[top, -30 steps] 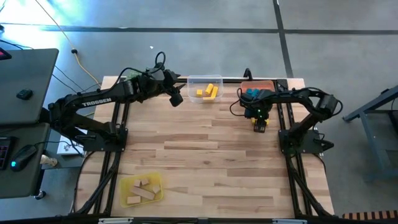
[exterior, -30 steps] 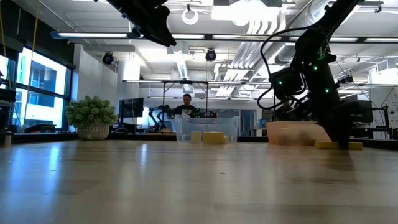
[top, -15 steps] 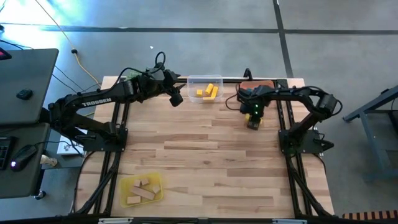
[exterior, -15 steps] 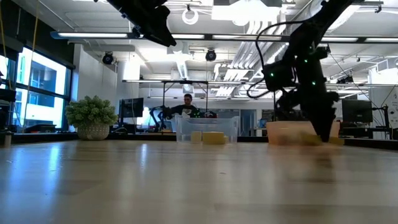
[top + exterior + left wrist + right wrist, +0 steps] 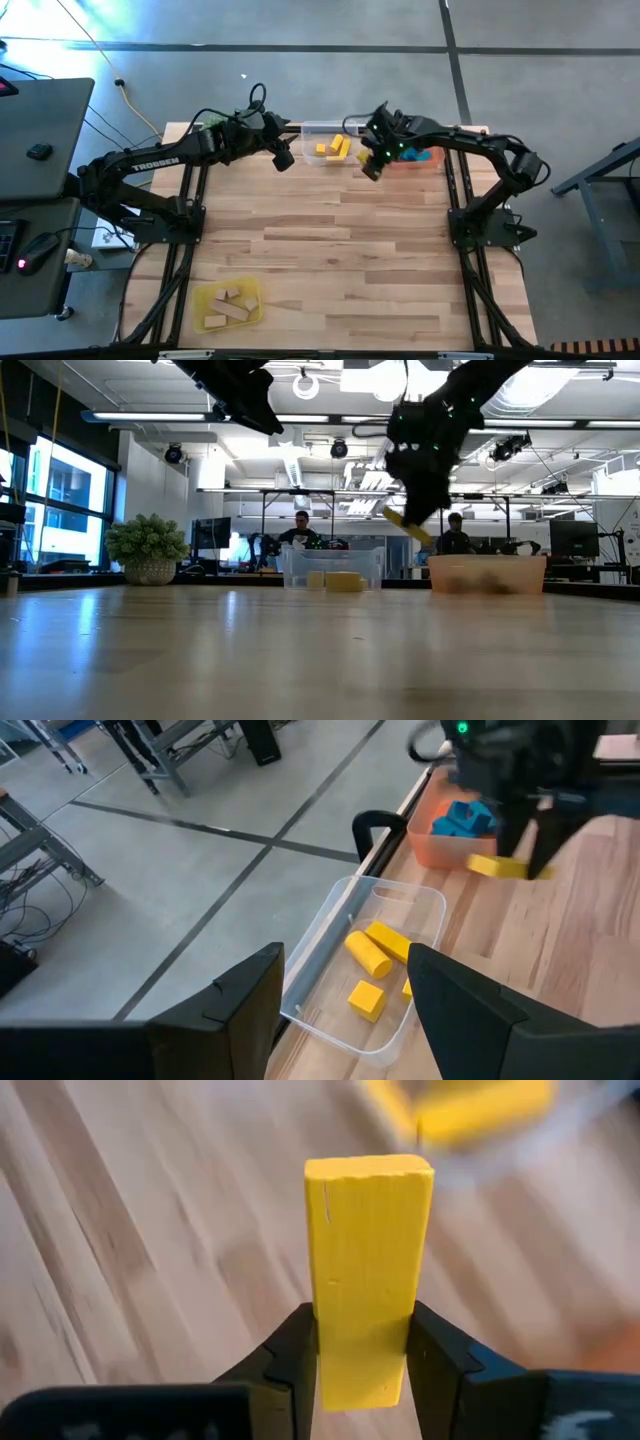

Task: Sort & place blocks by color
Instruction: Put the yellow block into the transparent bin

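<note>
My right gripper point(image 5: 372, 165) is up in the air at the right end of the clear tray point(image 5: 330, 145), shut on a yellow bar block point(image 5: 368, 1250), which also shows in the low view point(image 5: 408, 526). The clear tray at the table's far edge holds several yellow blocks point(image 5: 378, 946). Beside it, the orange tray point(image 5: 420, 157) contains blue blocks point(image 5: 462, 818). Plain wood blocks point(image 5: 228, 305) lie in a yellow tray point(image 5: 205, 295) near the front left. My left gripper point(image 5: 345, 1020) hovers open left of the clear tray, above the table. My right gripper pinches the yellow bar between its two fingers point(image 5: 297, 1350) at one end point(image 5: 366, 1365), and the rest of the bar sticks out past the fingertips. The fingers come down from above. The bar is lifted clear of the table and sits tilted below the gripper point(image 5: 408, 526).
A green spiky plant point(image 5: 147, 547) stands past the table's far left. Two people point(image 5: 300, 530) are in the room behind the table. The wide wooden tabletop point(image 5: 340, 250) stretches between the far trays and the yellow tray.
My right gripper has risen from the table in front of the orange tray and moved toward the table's left, to the clear tray, having closed on the yellow bar. The bar has been lifted clear of the table and now sits tilted in the air.
</note>
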